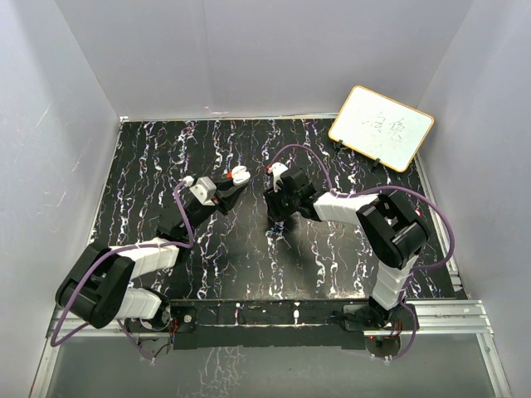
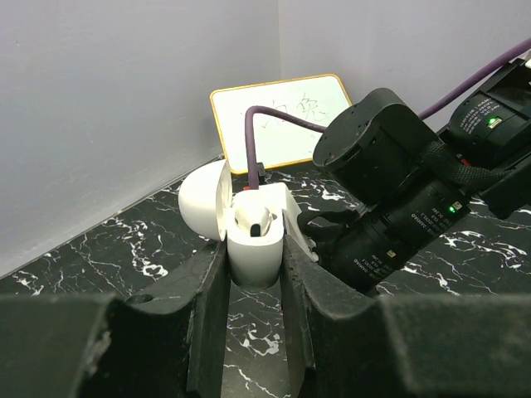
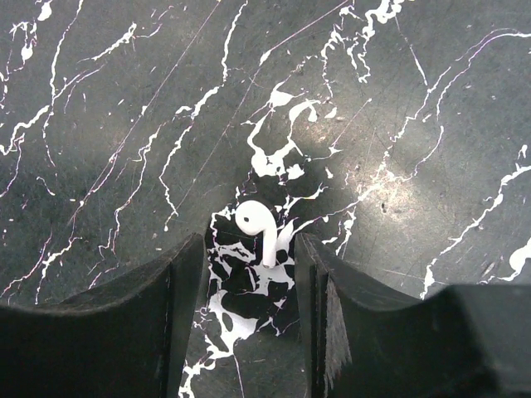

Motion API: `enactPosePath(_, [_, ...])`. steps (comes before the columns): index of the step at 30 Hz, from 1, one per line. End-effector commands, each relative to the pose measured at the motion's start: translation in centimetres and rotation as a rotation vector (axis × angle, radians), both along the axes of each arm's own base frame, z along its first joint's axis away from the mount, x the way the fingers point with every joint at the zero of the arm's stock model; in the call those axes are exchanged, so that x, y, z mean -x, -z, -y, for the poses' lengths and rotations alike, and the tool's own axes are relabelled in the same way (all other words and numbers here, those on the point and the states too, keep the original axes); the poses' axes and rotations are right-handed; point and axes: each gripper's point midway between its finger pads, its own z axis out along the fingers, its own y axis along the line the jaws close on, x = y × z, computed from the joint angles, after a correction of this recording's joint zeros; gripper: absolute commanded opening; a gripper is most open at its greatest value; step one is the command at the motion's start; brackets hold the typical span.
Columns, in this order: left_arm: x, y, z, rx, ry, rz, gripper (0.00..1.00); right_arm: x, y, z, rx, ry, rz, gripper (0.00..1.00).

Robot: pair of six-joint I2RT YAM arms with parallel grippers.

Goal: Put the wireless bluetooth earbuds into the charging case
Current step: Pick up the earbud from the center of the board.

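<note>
Left claw (image 1: pixel 235 177), seen from above, is clamped on one small white charging case (image 1: pixel 240 174) and holds it up over the black marbled table (image 1: pixel 149 166). One right claw (image 1: pixel 275 217) points down at the table just beside it. From this height it is not clear how wide its jaws stand. Two arms show in all. One whiteboard (image 1: pixel 382 127) leans at the far right corner.

From the left wrist, the left claw (image 2: pixel 255 267) has both fingers (image 2: pixel 207 298) pressed against the sides of the charging case (image 2: pixel 255 250). The case stands upright, and its one lid (image 2: pixel 202 201) is swung open to the left. One white piece seated inside looks like an earbud (image 2: pixel 255 219), though this is not certain. The right arm (image 2: pixel 390 191) is close on the right, and one purple cable (image 2: pixel 253 137) runs up behind the case. The whiteboard (image 2: pixel 282 112) stands against the back wall.

From the right wrist, the right claw (image 3: pixel 249 274) is about half wide. Its two fingers (image 3: pixel 178 290) stand one on each side of a single white earbud (image 3: pixel 257 225). This earbud lies on the table (image 3: pixel 124 124) with its round head toward the far side and its stem pointing back between the fingers. A gap shows on both sides of it, so neither finger touches it.
</note>
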Motion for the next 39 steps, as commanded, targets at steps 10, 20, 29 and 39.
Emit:
enactPosePath(10, [0.5,-1.6,-0.7,0.017,-0.019,0.057,0.00,-2.3,-1.9,-1.5,-0.054,-0.018,0.062,0.42])
enactPosePath(20, [0.4,-1.6,-0.7,0.016,-0.020,0.057,0.00,-1.0,-2.5,-2.3,-0.106,-0.060,0.021,0.37])
enactPosePath(29, [0.5,-1.8,-0.7,0.020,-0.023,0.063,0.00,0.3,-3.7,-3.2,-0.166,-0.136,0.011,0.36])
enactPosePath(39, [0.4,-1.7,-0.9,0.016,-0.034,0.063,0.00,-1.5,-4.8,-1.8,-0.149,0.009,0.079,0.36])
